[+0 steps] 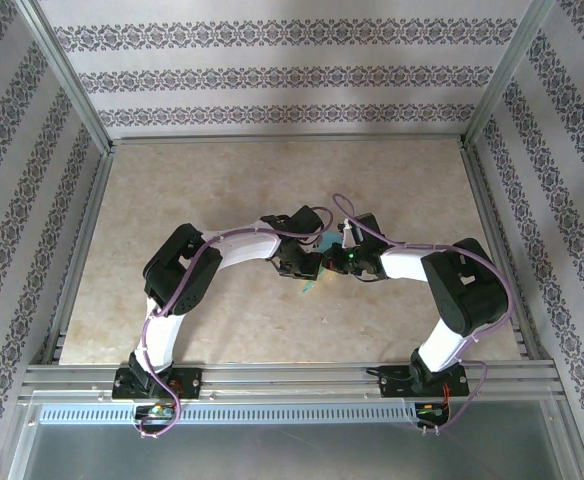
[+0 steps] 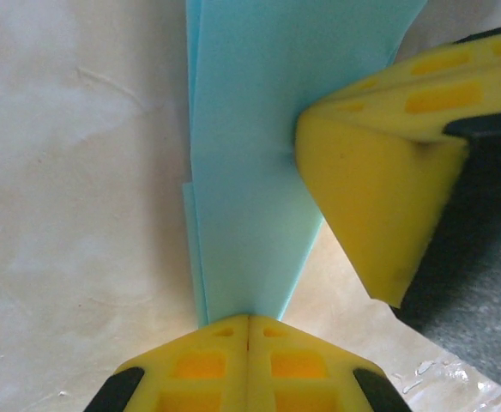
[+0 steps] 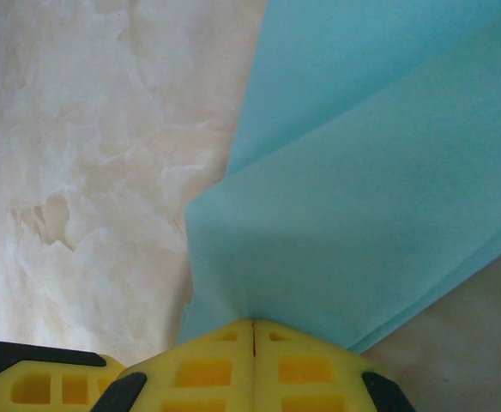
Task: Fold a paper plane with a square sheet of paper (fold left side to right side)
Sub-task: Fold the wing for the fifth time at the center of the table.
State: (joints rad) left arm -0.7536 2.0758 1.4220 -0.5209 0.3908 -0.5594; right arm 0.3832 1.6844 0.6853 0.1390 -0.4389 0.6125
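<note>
Paper plane (image 2: 242,172) on table (image 1: 222,190) between left gripper (image 2: 248,319) and right gripper (image 3: 253,324).

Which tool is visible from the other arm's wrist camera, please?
The right tool: in the left wrist view it pinches the cyan paper from the right, beyond the left tool.

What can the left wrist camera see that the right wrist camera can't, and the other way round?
Left wrist view: the left gripper shut on the narrow end of the folded cyan paper, with the right gripper pinching its edge from the side. Right wrist view: wide overlapping paper layers with a slanted edge, spreading out from the right gripper's hold. Both: a yellow gripper clamped on the paper, with the beige table behind it.
</note>
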